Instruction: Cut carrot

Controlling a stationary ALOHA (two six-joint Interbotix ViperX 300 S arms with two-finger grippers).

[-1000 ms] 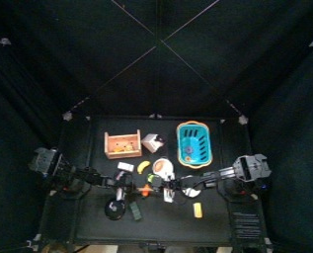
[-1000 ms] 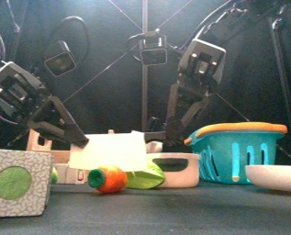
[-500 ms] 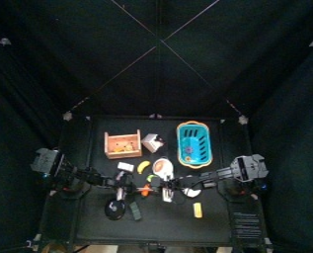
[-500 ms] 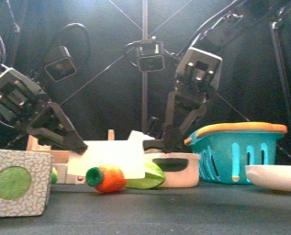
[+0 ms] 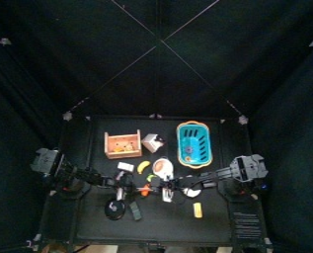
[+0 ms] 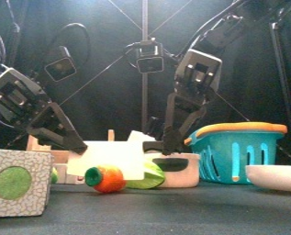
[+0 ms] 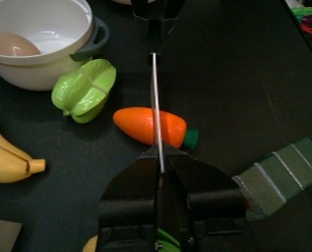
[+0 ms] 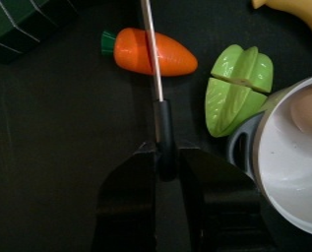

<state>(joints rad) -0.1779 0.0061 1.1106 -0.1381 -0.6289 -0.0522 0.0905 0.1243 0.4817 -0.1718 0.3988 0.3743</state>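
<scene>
Both sets of fingers, left and right, are squeezing the knife. The carrot is lying on the worktop under the blade. Nothing is holding it, so I think it could roll away when pushed.

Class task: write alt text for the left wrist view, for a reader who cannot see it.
A knife held in the left gripper lies across an orange toy carrot on the black table. Around the carrot are a green star fruit, a banana and a white pot with an egg inside.
</scene>
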